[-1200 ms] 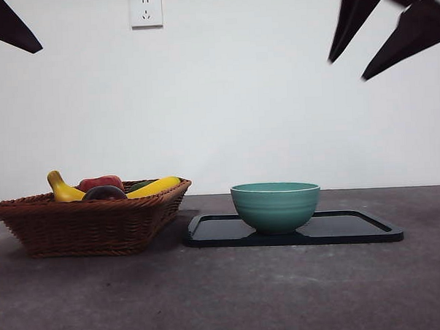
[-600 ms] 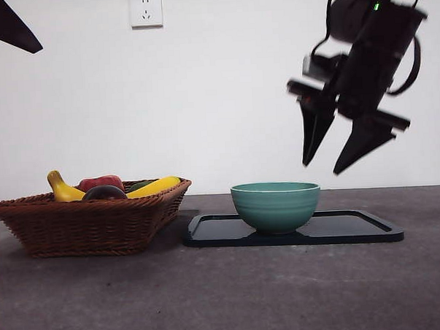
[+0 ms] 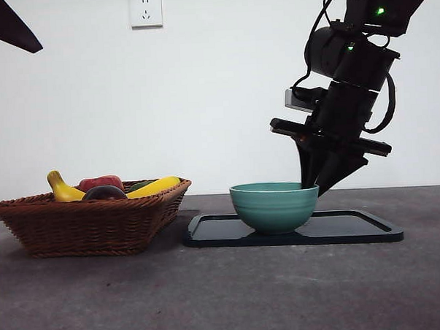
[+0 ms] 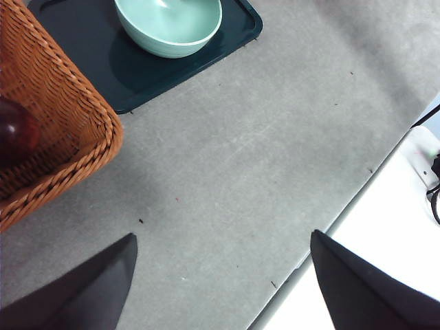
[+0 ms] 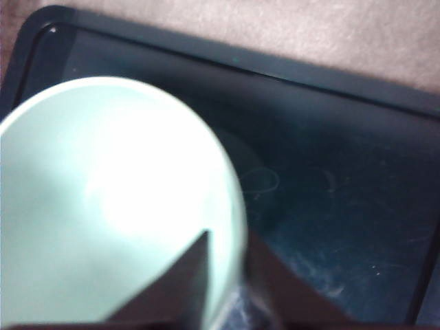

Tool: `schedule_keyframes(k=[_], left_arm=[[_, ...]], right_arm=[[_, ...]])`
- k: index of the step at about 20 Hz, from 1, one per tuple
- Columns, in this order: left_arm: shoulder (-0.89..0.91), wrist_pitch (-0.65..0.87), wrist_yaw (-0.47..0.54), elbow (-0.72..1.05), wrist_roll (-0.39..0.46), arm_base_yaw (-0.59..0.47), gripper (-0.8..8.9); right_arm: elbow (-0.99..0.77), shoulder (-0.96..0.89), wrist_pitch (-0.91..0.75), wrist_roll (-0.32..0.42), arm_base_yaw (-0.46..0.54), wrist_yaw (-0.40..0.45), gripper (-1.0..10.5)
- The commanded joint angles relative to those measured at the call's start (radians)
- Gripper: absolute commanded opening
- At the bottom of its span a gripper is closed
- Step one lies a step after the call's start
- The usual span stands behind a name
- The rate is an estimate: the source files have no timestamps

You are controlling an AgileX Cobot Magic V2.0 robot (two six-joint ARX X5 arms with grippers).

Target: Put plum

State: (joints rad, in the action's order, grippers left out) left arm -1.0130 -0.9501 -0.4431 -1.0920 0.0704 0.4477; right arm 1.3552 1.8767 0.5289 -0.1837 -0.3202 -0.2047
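The plum (image 3: 103, 192) is a dark maroon round fruit lying in the wicker basket (image 3: 91, 225), and its glossy side (image 4: 14, 130) shows in the left wrist view. My right gripper (image 3: 314, 186) has come down on the right rim of the green bowl (image 3: 274, 205). In the right wrist view its jaws (image 5: 227, 254) pinch that rim, one inside the bowl (image 5: 103, 206) and one outside. My left gripper (image 4: 220, 275) hangs open and holds nothing, high over the bare table beside the basket (image 4: 55, 124).
Yellow bananas (image 3: 154, 187) and a red fruit (image 3: 100, 182) share the basket with the plum. The bowl stands on a black tray (image 3: 354, 228) right of the basket. The left arm shows as a black tip (image 3: 9, 28) at the top left corner.
The right arm dropped from the top right corner to the bowl, and its jaws went from wide apart to closed on the rim. The left arm and the fruit have not moved.
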Motion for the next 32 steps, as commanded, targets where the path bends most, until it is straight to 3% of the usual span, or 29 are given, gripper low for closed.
schedule_keyframes(k=[1, 9, 14, 20, 25, 32], left_arm=[[-0.006, 0.004, -0.004, -0.018, 0.019, 0.005, 4.05], [-0.006, 0.003, -0.004, -0.018, 0.019, 0.005, 4.05], [-0.006, 0.003, -0.004, -0.018, 0.019, 0.005, 4.05], [-0.006, 0.003, -0.004, -0.018, 0.02, 0.005, 4.05], [-0.006, 0.003, -0.004, -0.018, 0.019, 0.005, 4.05], [-0.006, 0.0, -0.004, -0.018, 0.019, 0.005, 4.05]], right_arm=[[0.021, 0.019, -0.021, 0.008, -0.005, 0.019, 0.1], [0.074, -0.141, 0.014, 0.01, -0.005, 0.045, 0.1], [0.074, -0.35, 0.174, 0.045, -0.006, -0.003, 0.1], [0.046, -0.579, 0.333, 0.065, -0.048, -0.003, 0.1], [-0.124, -0.716, 0.322, 0.062, -0.119, -0.003, 0.1], [-0.443, -0.746, 0.116, -0.019, -0.231, -0.003, 0.1]])
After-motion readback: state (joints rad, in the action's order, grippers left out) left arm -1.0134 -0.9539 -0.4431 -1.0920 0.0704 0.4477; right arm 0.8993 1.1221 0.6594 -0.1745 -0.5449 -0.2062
